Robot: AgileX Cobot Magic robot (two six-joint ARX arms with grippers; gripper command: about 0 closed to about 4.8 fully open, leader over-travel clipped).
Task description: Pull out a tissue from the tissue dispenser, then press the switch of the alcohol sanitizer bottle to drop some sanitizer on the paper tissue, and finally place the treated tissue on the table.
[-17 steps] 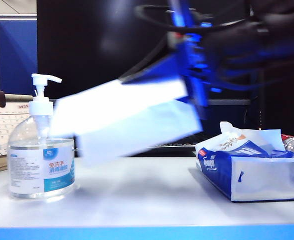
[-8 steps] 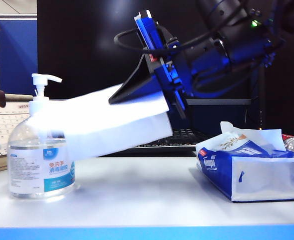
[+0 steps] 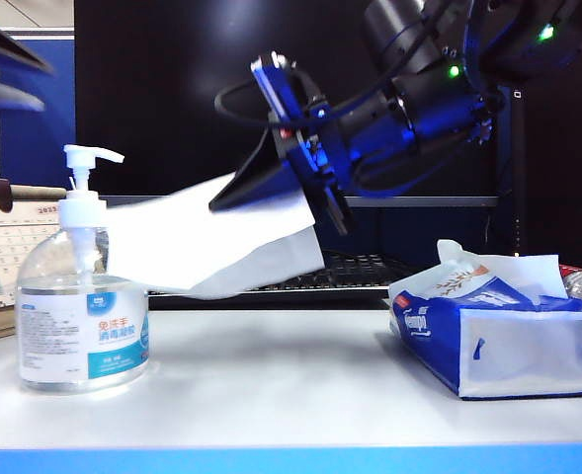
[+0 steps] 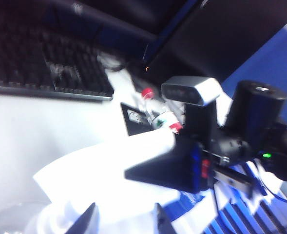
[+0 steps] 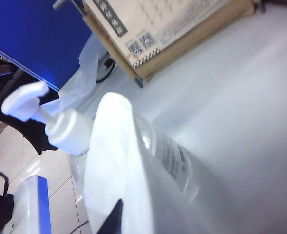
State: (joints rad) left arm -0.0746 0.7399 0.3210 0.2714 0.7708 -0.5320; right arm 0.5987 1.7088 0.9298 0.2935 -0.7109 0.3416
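Tissue (image 3: 211, 242) held in the air beside the alcohol sanitizer bottle (image 3: 81, 316), free edge just by the pump head (image 3: 85, 160), pinched in the closed right gripper (image 3: 286, 193). Left gripper (image 4: 124, 222) spread wide above the bottle, holding nothing. Tissue dispenser (image 3: 498, 336) well apart on the surface (image 3: 271, 385).

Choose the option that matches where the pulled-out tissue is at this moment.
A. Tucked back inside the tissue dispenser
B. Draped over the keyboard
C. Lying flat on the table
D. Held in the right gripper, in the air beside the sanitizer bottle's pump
D: the right gripper is shut on the tissue, which hangs clear of the table with its free end near the switch of the alcohol sanitizer bottle.
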